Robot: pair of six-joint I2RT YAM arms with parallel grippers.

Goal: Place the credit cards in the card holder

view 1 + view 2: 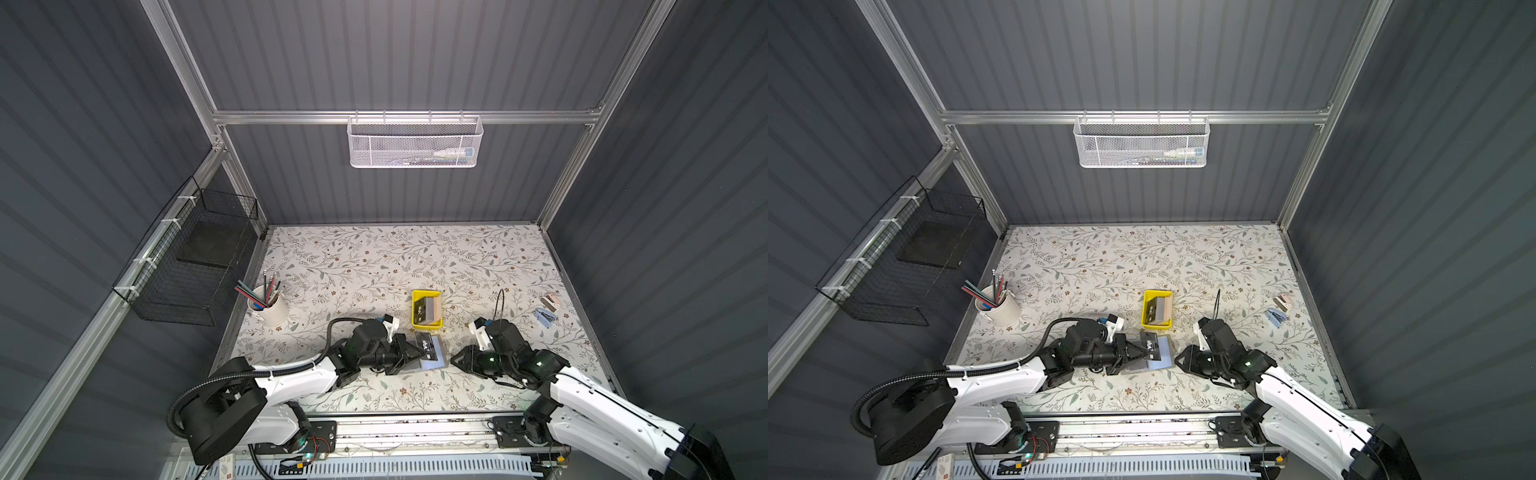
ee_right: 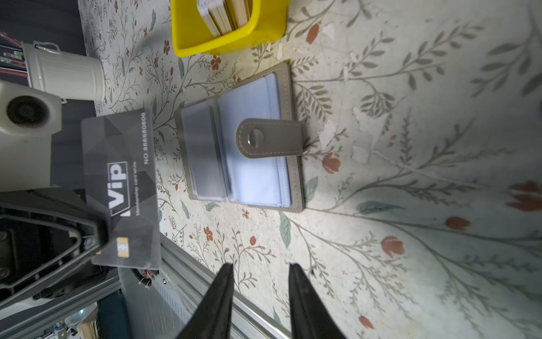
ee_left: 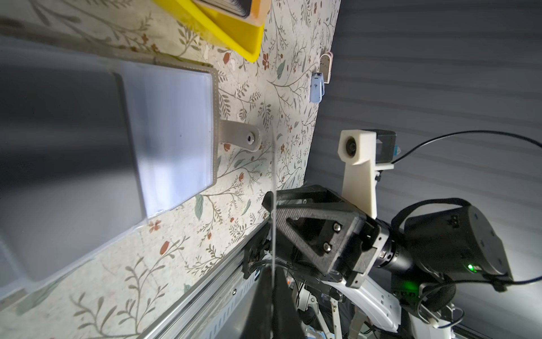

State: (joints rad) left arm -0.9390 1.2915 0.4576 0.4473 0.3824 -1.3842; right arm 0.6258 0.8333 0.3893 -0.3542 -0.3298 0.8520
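Note:
The grey card holder (image 2: 294,164) lies open on the floral table, bluish sleeves (image 1: 437,362) up and its snap strap (image 2: 272,138) sticking up from the right edge. My left gripper (image 1: 415,352) is shut on a black "VIP" credit card (image 2: 123,187), holding it above the holder's middle. The left wrist view shows that card edge-on as a thin line (image 3: 273,205) between the closed fingers. My right gripper (image 2: 261,267) stands open and empty at the holder's right edge (image 1: 453,360). More credit cards (image 1: 428,311) stand in the yellow tray (image 1: 424,330) behind.
A white cup of pencils (image 1: 270,309) stands at the left. A blue clip (image 1: 544,316) and a pink one (image 1: 552,301) lie at the right. A black wire basket (image 1: 195,266) hangs on the left wall, a white mesh one (image 1: 413,143) on the back. The metal rail (image 1: 415,428) runs along the front.

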